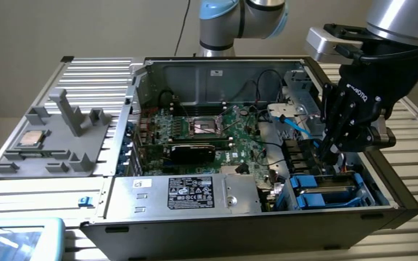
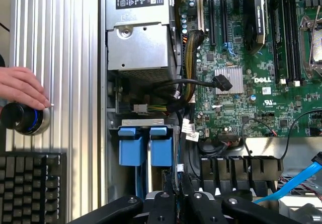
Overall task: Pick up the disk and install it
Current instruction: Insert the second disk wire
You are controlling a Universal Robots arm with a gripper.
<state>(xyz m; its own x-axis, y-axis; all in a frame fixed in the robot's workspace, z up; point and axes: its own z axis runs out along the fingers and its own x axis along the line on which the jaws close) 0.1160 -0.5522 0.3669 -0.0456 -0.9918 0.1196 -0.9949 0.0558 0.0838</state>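
We see pincer (image 1: 334, 157) clenched on something, low inside open computer case (image 1: 383, 209). Disk (image 1: 330, 190) in blue carrier seated in drive bay just beneath pincer. Person's hand (image 2: 20, 85) rests on knob (image 2: 22, 119) on worktop.

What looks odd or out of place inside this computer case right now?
Mainly the CPU chip: it lies outside the case on the grey fixture, leaving the motherboard socket bare. A black cable plug also dangles unconnected over the board. The disk looks squarely seated in its bay.

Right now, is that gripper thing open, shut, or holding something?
Gripper: shut, down inside the computer case above the blue drive carriers; what it holds cannot be told.
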